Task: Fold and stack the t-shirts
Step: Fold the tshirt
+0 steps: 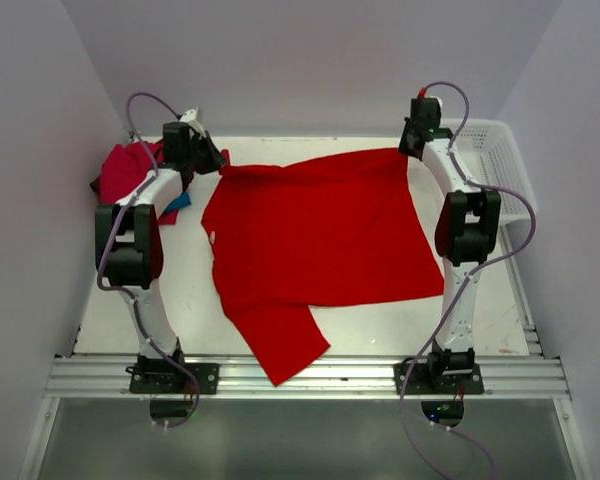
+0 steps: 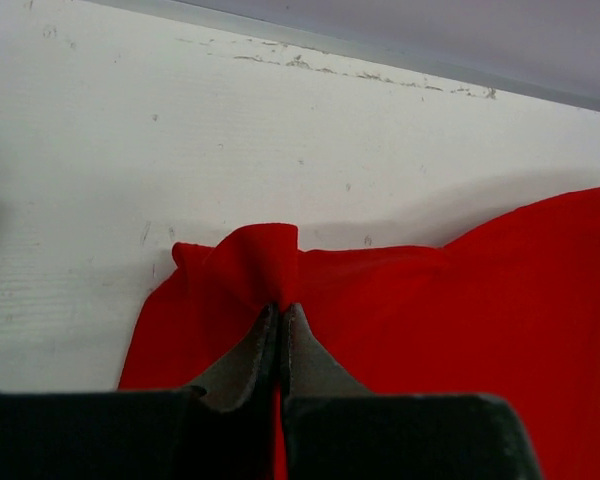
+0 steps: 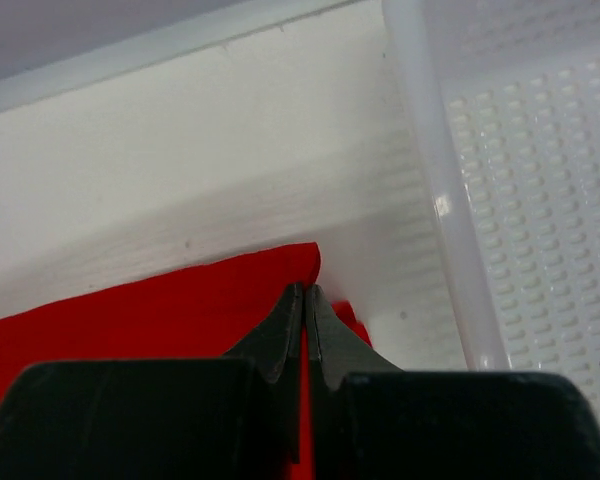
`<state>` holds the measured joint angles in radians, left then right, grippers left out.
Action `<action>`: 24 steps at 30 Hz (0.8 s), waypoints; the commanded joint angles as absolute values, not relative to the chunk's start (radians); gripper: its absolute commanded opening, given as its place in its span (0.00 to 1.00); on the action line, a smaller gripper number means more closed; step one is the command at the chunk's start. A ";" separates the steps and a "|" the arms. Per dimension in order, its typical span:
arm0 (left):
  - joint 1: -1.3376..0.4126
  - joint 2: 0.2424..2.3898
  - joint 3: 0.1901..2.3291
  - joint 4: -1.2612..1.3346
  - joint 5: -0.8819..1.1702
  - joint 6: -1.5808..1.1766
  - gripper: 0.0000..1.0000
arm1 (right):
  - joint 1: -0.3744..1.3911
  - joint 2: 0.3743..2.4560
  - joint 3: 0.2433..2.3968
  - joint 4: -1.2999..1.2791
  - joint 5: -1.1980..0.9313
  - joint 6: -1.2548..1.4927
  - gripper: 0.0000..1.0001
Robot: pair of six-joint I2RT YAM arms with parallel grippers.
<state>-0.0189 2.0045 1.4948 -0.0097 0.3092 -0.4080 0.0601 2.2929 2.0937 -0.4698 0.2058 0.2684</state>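
A large bright red t-shirt (image 1: 320, 235) lies spread across the middle of the white table, one sleeve hanging toward the near edge. My left gripper (image 1: 218, 160) is shut on the shirt's far left corner; in the left wrist view the gripper (image 2: 281, 308) pinches a raised fold of red cloth (image 2: 260, 260). My right gripper (image 1: 410, 150) is shut on the far right corner; in the right wrist view the gripper (image 3: 304, 290) clamps the red cloth's edge (image 3: 180, 300). Folded red, maroon and teal-blue shirts (image 1: 130, 175) are piled at the far left behind the left arm.
A white plastic mesh basket (image 1: 500, 170) stands at the far right, close beside the right gripper; its wall shows in the right wrist view (image 3: 520, 180). The white table (image 1: 380, 325) ends at a metal rail (image 1: 310, 375) by the arm bases. Walls enclose three sides.
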 commanded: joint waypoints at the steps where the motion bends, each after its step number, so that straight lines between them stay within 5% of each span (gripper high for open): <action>1: -0.009 1.910 1.447 0.003 0.298 -0.396 0.00 | 0.069 2.178 2.004 -0.446 0.258 0.264 0.00; 24: -0.029 1.626 1.085 0.006 0.252 -0.416 0.00 | 0.069 2.010 1.677 -0.428 0.357 0.324 0.00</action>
<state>-0.0231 1.6833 1.1099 -0.0219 0.2718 -0.4091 0.0666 2.0724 1.6909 -0.4332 0.3035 0.2977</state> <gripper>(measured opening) 0.016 0.011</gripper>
